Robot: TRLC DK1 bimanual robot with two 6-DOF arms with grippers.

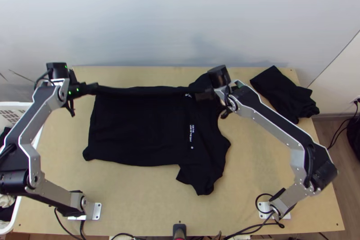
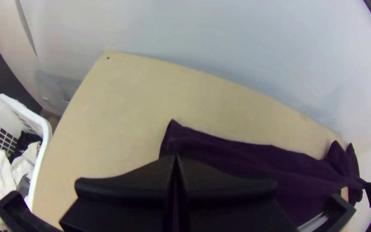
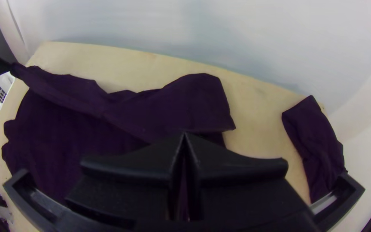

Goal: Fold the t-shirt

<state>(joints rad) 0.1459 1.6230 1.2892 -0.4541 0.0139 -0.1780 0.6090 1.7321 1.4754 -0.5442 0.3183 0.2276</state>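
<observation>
The black t-shirt (image 1: 135,127) lies across the table, its hem side at the left and a sleeve spread at the near right. Along its far side a taut strip is lifted between both grippers. My left gripper (image 1: 93,88) is shut on this strip's left end, near the hem; its fingertips meet in the left wrist view (image 2: 175,158) over the shirt (image 2: 254,161). At the strip's right end, by the shoulder part, my right gripper (image 1: 204,95) is closed on the fabric, tips together in the right wrist view (image 3: 184,136). More shirt (image 3: 190,101) lies on the near side of the strip.
Another black garment (image 1: 285,93) lies folded at the table's far right corner. A white basket (image 2: 44,124) holding clothes stands off the table's left side. Bare tabletop (image 1: 252,163) shows right of the shirt, and a pale wall (image 1: 180,19) rises behind the far edge.
</observation>
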